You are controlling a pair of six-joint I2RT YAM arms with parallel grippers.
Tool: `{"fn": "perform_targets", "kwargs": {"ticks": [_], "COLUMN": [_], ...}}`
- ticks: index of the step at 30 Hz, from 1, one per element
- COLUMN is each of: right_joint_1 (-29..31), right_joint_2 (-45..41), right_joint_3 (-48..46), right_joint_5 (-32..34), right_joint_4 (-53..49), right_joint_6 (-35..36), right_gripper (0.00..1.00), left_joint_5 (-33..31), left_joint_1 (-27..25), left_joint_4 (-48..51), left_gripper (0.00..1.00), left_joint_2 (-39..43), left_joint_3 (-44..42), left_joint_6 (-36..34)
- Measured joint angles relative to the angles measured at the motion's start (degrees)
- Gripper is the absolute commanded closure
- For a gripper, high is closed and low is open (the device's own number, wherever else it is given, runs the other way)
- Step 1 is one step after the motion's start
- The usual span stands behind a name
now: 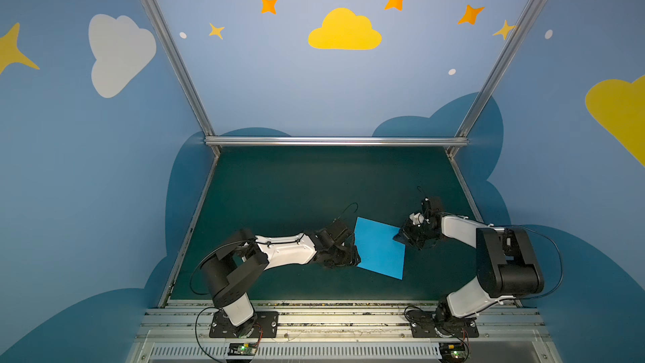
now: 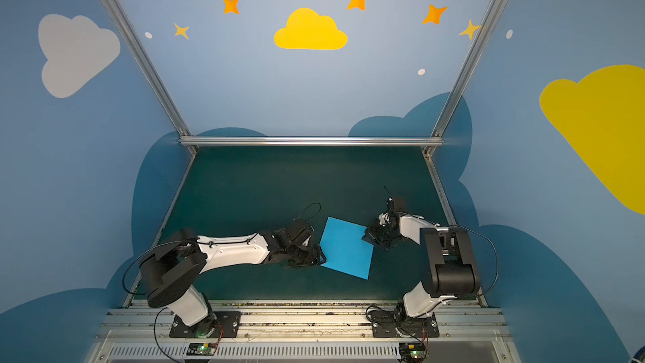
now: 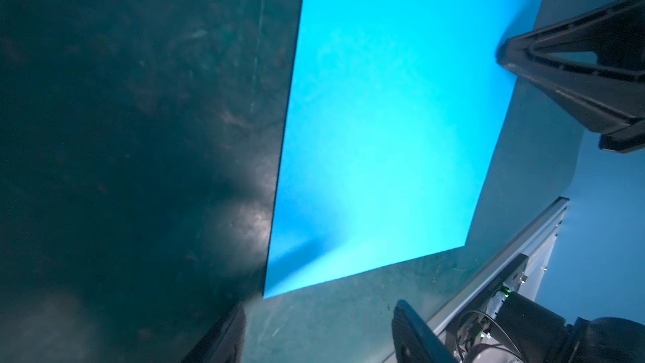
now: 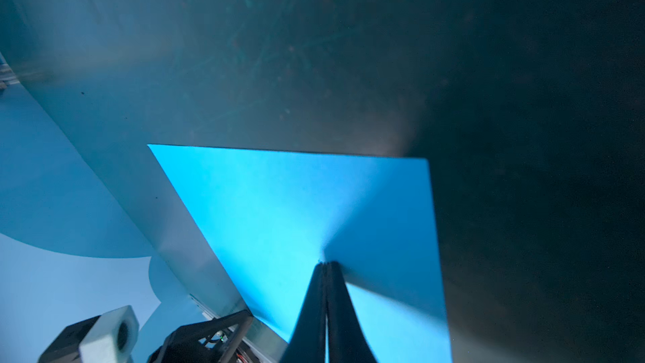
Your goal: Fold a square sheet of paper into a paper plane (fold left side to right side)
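Mounting rail (image 1: 349, 319): nearest element. Both of my arm bases are bolted to it, well apart.

Left arm (image 1: 286, 249): I reach it inward across the table from the left, low over the surface.

Left gripper (image 1: 352, 256) (image 2: 319, 258) (image 3: 319, 305): my fingers (image 3: 408, 330) stand spread. In the left wrist view the near-left corner of the sheet lies just ahead of them, in line with the gap. Nothing is between them. I cannot tell whether either finger touches the paper.

Square sheet of paper (image 1: 380, 249) (image 2: 347, 249) (image 3: 384, 116) (image 4: 279, 211): bright sky-blue. It lies flat on the table between my two grippers, turned at a slant to the rail and right of centre, in the near half of the table.

Right gripper (image 1: 398, 237) (image 2: 364, 237) (image 4: 326, 265) (image 3: 501, 57): my fingers (image 4: 307, 309) are pressed together into one narrow wedge. The tip rests on the sheet at its right side, close to the far-right corner. I cannot tell whether any paper is caught between the tips.

Right arm (image 1: 460, 228): I bend it in from the right, with the wrist just beyond the sheet's right edge.

Table (image 1: 279, 186): dark green, with scuff marks in both wrist views.

Rear rail (image 1: 335, 141): an aluminium bar along the far edge of the table.

Back wall (image 1: 331, 99): blue, printed with clouds and stars.
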State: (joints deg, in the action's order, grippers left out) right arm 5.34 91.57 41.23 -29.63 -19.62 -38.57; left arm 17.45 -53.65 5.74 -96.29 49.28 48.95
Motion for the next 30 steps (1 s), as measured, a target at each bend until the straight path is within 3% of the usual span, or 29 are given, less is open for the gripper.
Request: {"fn": "perform_targets", "kwargs": {"ticks": [17, 30], "right_joint_1": [1.3, 1.6], "right_joint_2": [0.7, 0.7], "right_joint_3": [0.0, 0.0], "right_joint_5": [-0.5, -0.2], "right_joint_4": [2.3, 2.3], "right_joint_6": [-1.7, -1.7], "right_gripper": [0.96, 0.96], "left_joint_5": [3.8, 0.0], "left_joint_1": [0.3, 1.1], "left_joint_4": [-9.9, -11.5], "left_gripper": [0.24, 0.22], "left_joint_2": [-4.9, -1.3], "left_joint_3": [1.7, -2.8], "left_joint_6": [-1.6, -0.2]}}
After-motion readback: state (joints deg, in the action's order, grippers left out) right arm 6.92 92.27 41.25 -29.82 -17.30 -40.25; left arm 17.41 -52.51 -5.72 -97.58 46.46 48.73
